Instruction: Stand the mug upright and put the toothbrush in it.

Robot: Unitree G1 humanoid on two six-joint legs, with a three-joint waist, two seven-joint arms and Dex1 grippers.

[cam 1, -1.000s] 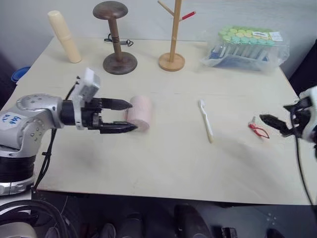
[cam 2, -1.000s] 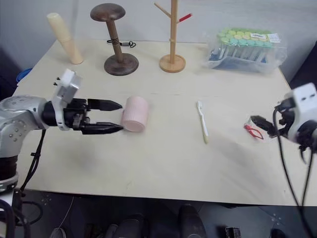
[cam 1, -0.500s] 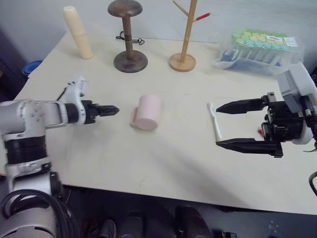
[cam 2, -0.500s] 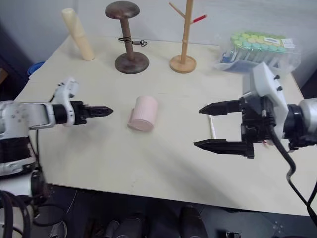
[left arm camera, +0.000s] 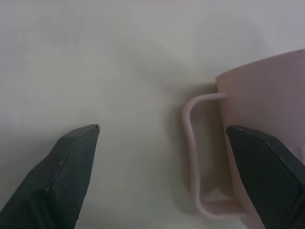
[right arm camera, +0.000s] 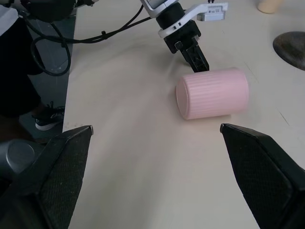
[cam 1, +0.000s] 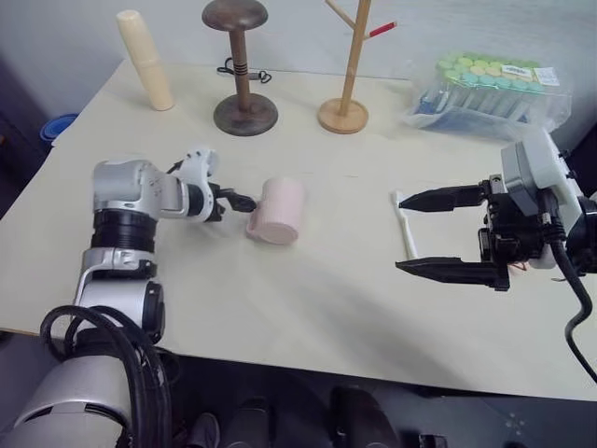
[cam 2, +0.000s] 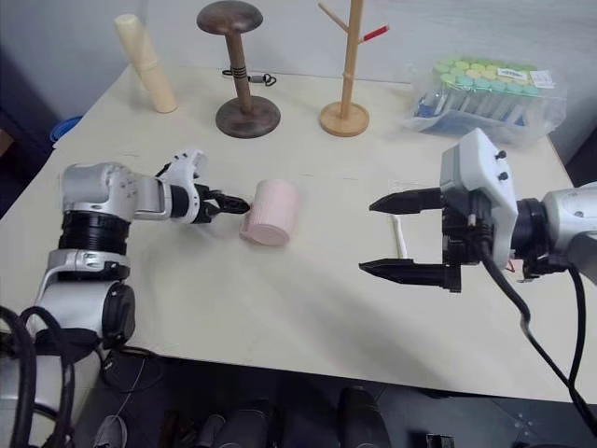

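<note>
The left arm is built of silver-grey cylindrical segments with black ribbed joints and looped black cables. Each end effector, left (cam 1: 244, 202) and right (cam 2: 394, 237), carries a white boxy camera housing and two tapered black fingers (cam 2: 403, 272).

— Any room around the left gripper (cam 1: 241, 201)?

— Its wide-spread fingers straddle the handle of the mug (cam 1: 276, 211), which lies on its side right at the tips. Bare table (cam 1: 280, 299) lies on its near side.

— And the right gripper (cam 2: 384, 235)?

— Open too, above the table; the toothbrush (cam 1: 405, 224) lies just behind its tips, perhaps under them. Between the two pincers only the mug intervenes. Beyond them, the dark stand (cam 1: 242, 67), wooden rack (cam 1: 347, 65) and tube box (cam 1: 487, 89) stand well apart.
</note>
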